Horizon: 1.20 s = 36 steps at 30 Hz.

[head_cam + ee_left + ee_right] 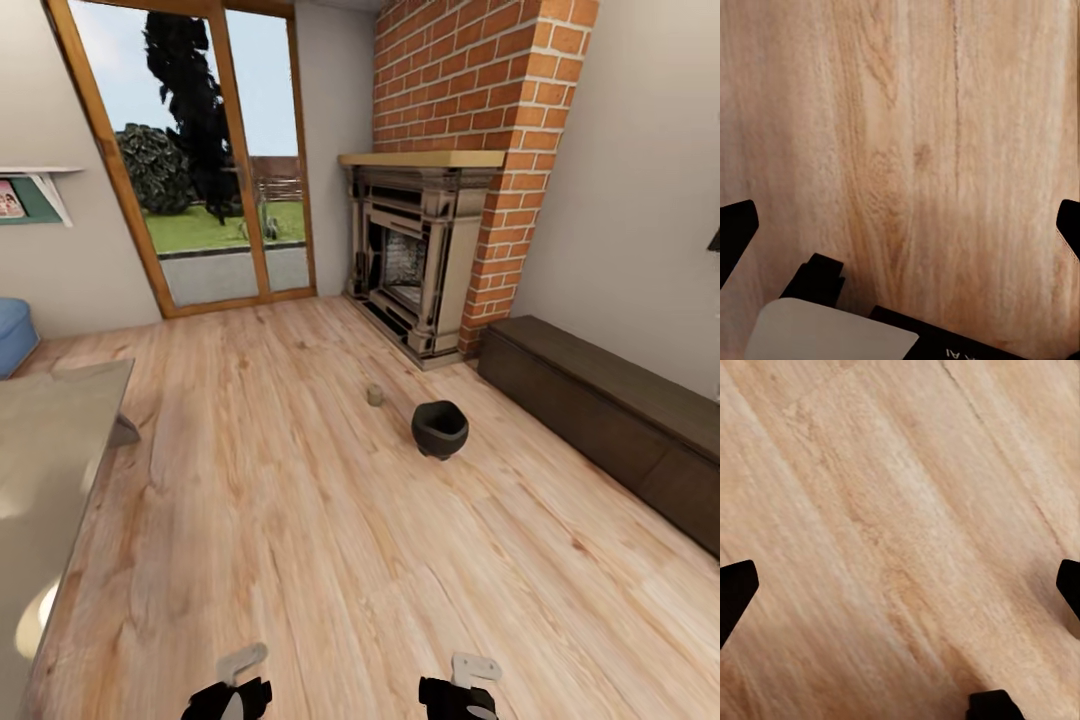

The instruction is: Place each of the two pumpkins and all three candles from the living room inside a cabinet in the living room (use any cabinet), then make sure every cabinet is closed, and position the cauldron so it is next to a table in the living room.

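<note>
Item: left gripper [900, 225] and right gripper [900, 585], both hanging low with fingers spread wide, empty. Cauldron [440, 428] sitting on the floor well ahead of the right gripper, one candle [375, 395] just beyond it, cabinet [600, 410] farther right. Advice: drive closer, squaring up before reaching.

A home's living room; a brick chimney [470, 90] rises over a fireplace [415, 265] with a wooden mantel; glazed wood-framed doors [195, 150] look onto a lawn; pale plank floor [330, 540]; a long dark cabinet [610, 420] lines one wall; a glossy grey table [45, 470] stands opposite.
</note>
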{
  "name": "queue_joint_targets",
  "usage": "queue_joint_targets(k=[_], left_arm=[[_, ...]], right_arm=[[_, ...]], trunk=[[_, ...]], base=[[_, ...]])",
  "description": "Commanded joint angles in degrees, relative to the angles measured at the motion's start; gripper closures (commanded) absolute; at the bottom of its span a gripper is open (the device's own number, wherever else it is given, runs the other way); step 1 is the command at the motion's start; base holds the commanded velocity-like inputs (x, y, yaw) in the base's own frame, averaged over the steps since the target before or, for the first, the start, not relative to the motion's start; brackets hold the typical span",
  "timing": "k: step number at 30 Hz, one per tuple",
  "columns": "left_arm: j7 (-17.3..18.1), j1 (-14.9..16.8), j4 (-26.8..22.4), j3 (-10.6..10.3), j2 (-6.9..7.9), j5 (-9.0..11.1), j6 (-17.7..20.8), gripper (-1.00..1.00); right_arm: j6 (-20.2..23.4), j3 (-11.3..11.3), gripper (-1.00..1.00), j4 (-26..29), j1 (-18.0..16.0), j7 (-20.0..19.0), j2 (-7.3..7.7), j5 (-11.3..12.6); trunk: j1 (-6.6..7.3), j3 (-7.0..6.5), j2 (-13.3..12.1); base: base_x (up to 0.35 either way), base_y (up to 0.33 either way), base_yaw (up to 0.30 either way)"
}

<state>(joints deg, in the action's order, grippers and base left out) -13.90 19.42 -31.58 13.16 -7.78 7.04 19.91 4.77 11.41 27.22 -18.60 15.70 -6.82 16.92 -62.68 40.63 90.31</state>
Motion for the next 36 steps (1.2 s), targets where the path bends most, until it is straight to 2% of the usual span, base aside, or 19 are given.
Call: queue_joint_targets(k=[1,10,19,36], left_arm=[[-0.25,0.0,-0.11,0.12,-0.04,0.6,0.22,-1.0],[-0.25,0.0,-0.07,0.12,-0.04,0.6,0.19,-1.0],[-0.25,0.0,-0.06,0.12,-0.04,0.54,0.14,-1.0],[-0.25,0.0,-0.06,0.12,-0.04,0.52,0.13,-1.0]], right_arm=[[0.32,0.46,-1.0,0.12,-0.03,0.51,0.04,0.39],[0.33,0.46,-1.0,0.04,-0.03,0.4,0.05,0.39],[0.33,0.46,-1.0,0.08,-0.03,0.38,0.09,0.39],[0.33,0.46,-1.0,0.12,-0.03,0.38,0.11,0.39]], trunk=[[-0.02,-0.02,0.02],[-0.02,-0.62,0.02],[-0.02,-0.68,0.02],[-0.02,-0.57,0.02]], base=[[0.26,0.253,-0.196],[0.291,0.206,-0.215],[0.336,0.065,-0.264],[0.343,0.001,-0.031]])
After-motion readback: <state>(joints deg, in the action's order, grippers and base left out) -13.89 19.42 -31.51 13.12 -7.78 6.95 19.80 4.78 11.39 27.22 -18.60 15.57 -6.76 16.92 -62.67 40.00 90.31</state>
